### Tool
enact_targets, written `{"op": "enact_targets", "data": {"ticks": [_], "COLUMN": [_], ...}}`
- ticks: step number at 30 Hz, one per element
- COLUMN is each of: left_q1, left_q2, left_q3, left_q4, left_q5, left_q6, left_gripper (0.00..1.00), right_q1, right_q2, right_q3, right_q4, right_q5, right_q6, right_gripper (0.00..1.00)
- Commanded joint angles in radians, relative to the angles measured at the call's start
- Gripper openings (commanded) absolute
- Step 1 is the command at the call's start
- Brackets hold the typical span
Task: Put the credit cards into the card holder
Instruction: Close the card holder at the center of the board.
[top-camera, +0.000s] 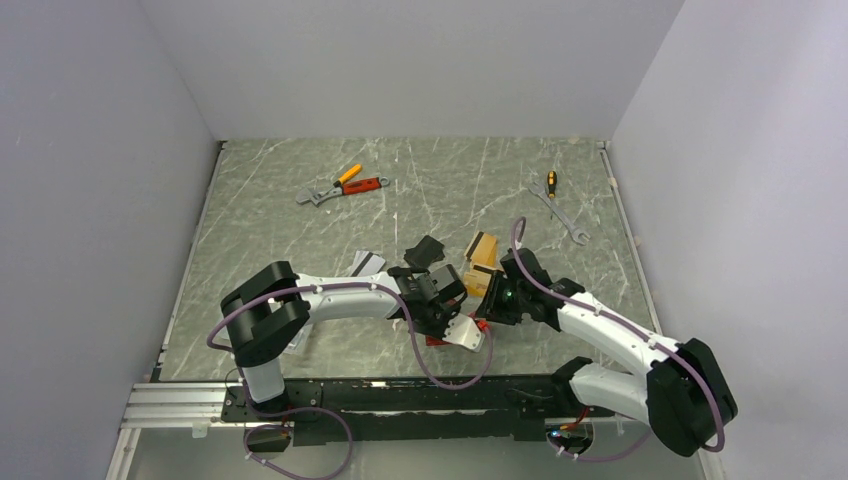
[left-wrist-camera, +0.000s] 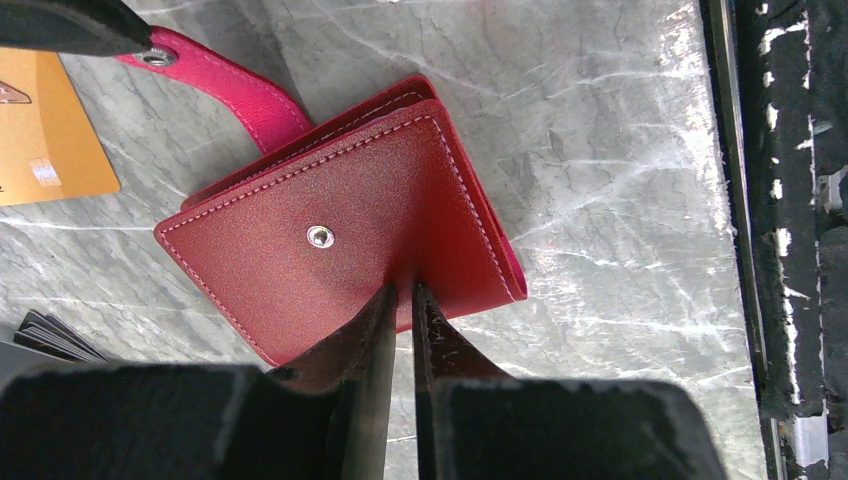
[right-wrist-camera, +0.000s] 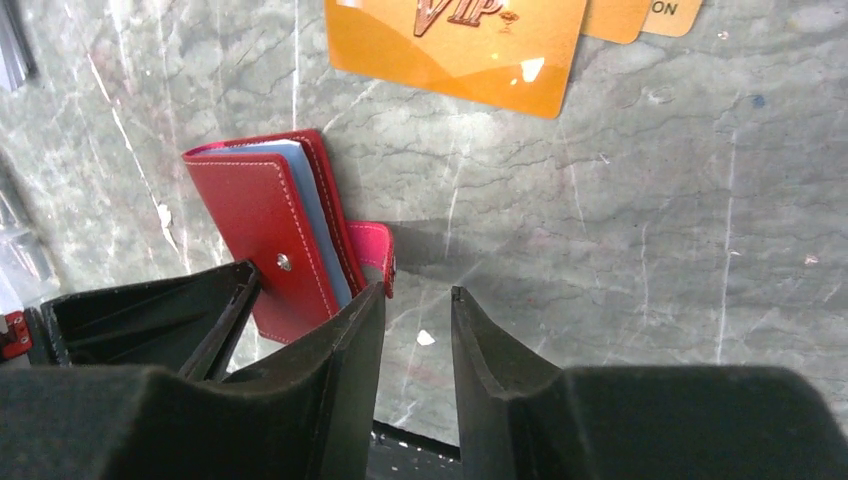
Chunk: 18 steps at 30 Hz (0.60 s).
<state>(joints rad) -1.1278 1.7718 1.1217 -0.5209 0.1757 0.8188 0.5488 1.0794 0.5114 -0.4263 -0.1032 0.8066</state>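
Note:
The red card holder lies closed on the marble table with its pink snap tab flung open. My left gripper is shut on the near edge of its cover. In the right wrist view the holder shows bluish lining along one edge. My right gripper is open and empty, its left fingertip beside the tab. Orange-gold credit cards lie just beyond it and also show in the top view. Silver-white cards lie behind and in front of the left forearm. Both grippers meet near the front edge.
A black flat rectangle lies behind the left gripper. A wrench and pliers lie at the back left, a spanner and screwdriver at the back right. The table's front rail runs close to the holder.

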Motion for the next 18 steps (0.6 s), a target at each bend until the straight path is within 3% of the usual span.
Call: {"op": "enact_targets", "data": {"ticks": [1, 13, 18], "left_q1": [-0.025, -0.025, -0.026], "left_q2": [0.048, 0.041, 0.037], "left_q3": [-0.005, -0.017, -0.015], "left_q4": [-0.040, -0.034, -0.032], "left_q5": [0.044, 0.039, 0.032], "left_q6": [0.003, 0.005, 0.005], "left_gripper": [0.16, 0.15, 0.15], "right_q1": [-0.001, 0.000, -0.003], "right_q2": [0.023, 0.017, 0.026], "right_q3": [0.040, 0.019, 0.018], "right_q4": [0.005, 0.045, 0.055], "right_q5": [0.046, 0.050, 0.049], "right_q6": [0.032, 0.057, 0.054], "right_gripper": [0.30, 0.00, 0.00]}}
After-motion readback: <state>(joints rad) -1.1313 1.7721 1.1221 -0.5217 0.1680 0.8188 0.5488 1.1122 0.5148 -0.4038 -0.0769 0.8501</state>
